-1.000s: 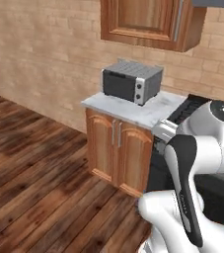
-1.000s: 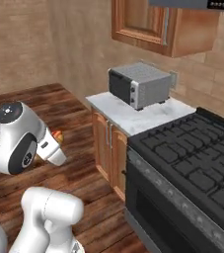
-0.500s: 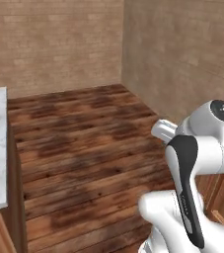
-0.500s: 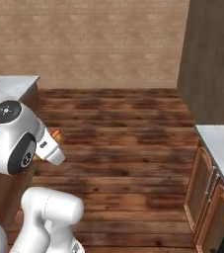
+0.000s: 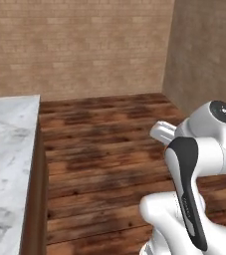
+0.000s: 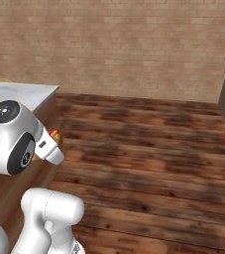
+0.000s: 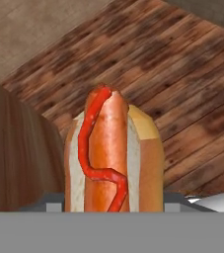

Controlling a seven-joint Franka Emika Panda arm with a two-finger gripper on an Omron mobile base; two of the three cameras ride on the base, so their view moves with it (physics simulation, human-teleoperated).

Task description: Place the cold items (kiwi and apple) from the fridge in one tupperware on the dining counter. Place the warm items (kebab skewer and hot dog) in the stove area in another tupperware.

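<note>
The hot dog (image 7: 111, 158), a sausage in a pale bun with a red wavy line of ketchup, stands upright in the hand view, close to the camera. My gripper (image 7: 112, 201) is shut on its lower end, and the grey fingertips show on either side of the bun. In the right base view the hot dog (image 6: 54, 134) shows as a small orange tip past my hand, beside the counter's corner. In the left base view my wrist (image 5: 163, 132) points away over the wooden floor. The kiwi, apple, kebab skewer and tupperware are out of view.
A marble-topped counter (image 5: 7, 149) with a wooden side runs along the left, and its corner (image 6: 22, 94) lies just behind my arm. Wooden floor (image 6: 143, 149) stretches ahead to a brick wall (image 5: 79, 45). A dark wall (image 5: 206, 55) stands at the right.
The whole picture has swung round as the base turned: the cabinets, toaster oven and stove have left the views and the marble counter has come in on the left. The hot dog stays in my grip.
</note>
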